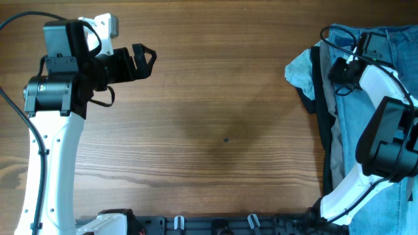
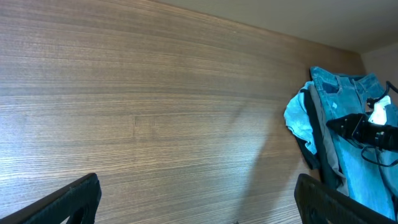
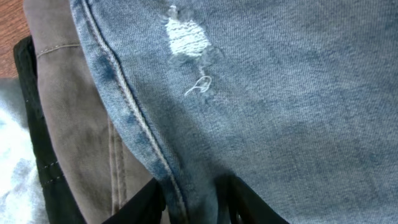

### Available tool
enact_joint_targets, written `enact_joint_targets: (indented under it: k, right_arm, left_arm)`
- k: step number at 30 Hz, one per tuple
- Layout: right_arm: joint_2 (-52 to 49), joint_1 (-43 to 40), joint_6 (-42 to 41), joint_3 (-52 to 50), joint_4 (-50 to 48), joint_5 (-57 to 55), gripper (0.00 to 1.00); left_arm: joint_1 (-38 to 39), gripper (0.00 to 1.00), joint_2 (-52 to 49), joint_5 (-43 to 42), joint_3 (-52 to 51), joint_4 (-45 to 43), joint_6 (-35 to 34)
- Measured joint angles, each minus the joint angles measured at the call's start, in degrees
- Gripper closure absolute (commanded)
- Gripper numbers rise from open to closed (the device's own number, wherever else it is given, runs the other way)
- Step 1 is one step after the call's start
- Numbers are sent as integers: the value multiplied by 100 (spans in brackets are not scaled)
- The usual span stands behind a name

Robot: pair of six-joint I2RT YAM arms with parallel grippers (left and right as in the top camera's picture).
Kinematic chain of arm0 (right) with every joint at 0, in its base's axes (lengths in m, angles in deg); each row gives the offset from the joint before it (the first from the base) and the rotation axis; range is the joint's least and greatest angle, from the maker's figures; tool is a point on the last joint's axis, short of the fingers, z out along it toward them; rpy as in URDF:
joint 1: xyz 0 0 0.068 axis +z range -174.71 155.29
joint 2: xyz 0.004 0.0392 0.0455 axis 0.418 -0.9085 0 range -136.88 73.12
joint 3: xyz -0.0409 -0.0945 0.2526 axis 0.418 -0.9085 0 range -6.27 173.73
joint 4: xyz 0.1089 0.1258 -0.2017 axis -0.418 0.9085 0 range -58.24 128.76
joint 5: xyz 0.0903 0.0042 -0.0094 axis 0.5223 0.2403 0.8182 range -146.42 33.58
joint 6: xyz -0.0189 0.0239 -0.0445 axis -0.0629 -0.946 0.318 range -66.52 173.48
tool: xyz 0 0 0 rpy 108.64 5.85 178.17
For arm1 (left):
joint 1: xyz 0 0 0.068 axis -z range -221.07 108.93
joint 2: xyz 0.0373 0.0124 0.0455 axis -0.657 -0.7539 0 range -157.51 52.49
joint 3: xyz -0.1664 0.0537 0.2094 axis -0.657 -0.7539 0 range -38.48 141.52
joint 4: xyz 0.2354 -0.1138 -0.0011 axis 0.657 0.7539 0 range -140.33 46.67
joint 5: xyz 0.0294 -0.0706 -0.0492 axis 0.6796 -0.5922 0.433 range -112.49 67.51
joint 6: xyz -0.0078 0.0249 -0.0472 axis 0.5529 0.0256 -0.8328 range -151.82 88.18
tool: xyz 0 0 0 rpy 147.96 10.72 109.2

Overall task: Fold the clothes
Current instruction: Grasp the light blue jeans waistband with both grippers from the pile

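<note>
A heap of clothes lies at the table's right edge. Blue jeans (image 1: 366, 98) lie on top, over a tan garment (image 1: 334, 147), a black one (image 1: 321, 98) and a pale blue one (image 1: 300, 68). My right gripper (image 1: 341, 70) is down on the heap. In the right wrist view its fingers (image 3: 193, 202) pinch the seamed edge of the jeans (image 3: 261, 106), which have a frayed patch; the tan garment (image 3: 74, 106) lies beside them. My left gripper (image 1: 145, 60) is open and empty above the bare table at the far left; its fingers (image 2: 199, 202) are wide apart.
The wooden table (image 1: 215, 117) stretches between the two arms. The heap also shows in the left wrist view (image 2: 345, 124) at the right. A dark rail runs along the table's front edge (image 1: 215, 225).
</note>
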Motion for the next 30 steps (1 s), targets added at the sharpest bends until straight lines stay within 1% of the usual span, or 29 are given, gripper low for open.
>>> enact_joint_targets:
  k: [1, 5, 7, 10, 11, 13, 15, 17, 18, 19, 20, 21, 23, 24, 26, 28, 29, 30]
  right_arm:
    - [0, -13, 20, 0, 0, 22, 96]
    - [142, -72, 120, 0, -15, 111, 96]
    - [549, -96, 142, -11, -46, 109, 96]
    - [1801, -160, 109, -28, -337, 238, 96]
    - [2531, -201, -46, -15, -461, 597, 96]
    - [3239, -83, -345, 37, -579, 1204, 96]
    - [3624, 564, -603, 68, -680, 1869, 96]
    - [3528, 1759, -728, 72, -721, 2317, 94]
    - [3366, 2437, -750, 72, -758, 2389, 80]
    - [2903, 3720, -758, 74, -796, 2562, 43]
    - [2673, 4232, -739, 74, -804, 2621, 38]
    - [2258, 5023, -654, 81, -802, 2697, 33]
    - [1849, 5821, -411, 72, -557, 2686, 29]
    - [1873, 5864, -326, 68, -468, 2586, 28]
    - [2162, 5582, -245, 70, -291, 2166, 27]
    - [2704, 5082, -251, 70, -63, 1731, 26]
    - [3202, 4645, -293, 72, 140, 1412, 24]
    - [3554, 4273, -341, 87, 313, 1272, 24]
  left_arm:
    - [-2, 0, 0, 0, 0, 0, 0]
    - [-2, 0, 0, 0, 0, 0, 0]
    - [0, 0, 0, 0, 0, 2, 0]
    - [-2, 1, 7, 0, 0, 0, 0]
    - [-15, 4, 24, 0, 0, -4, 0]
    - [-94, 5, 133, 2, 9, -4, 13]
    - [-367, 5, 428, 44, 157, -28, 15]
    - [-715, 4, 874, 107, 439, -155, 15]
    - [-859, 3, 1088, 149, 533, -225, 17]
    - [-999, 2, 1344, 223, 599, -284, 15]
    - [-1134, 1, 1602, 302, 647, -317, 17]
    - [-1255, 1, 1805, 404, 664, -328, 17]
    - [-1366, 0, 2028, 546, 664, -304, 20]
    - [-1368, 0, 2068, 570, 664, -269, 20]
    - [-1370, 2, 2028, 603, 664, -212, 20]
    - [-1364, 5, 1823, 555, 669, -131, 22]
    - [-1290, 10, 1543, 459, 680, -83, 37]
    - [-1165, 10, 1226, 382, 684, -57, 105]
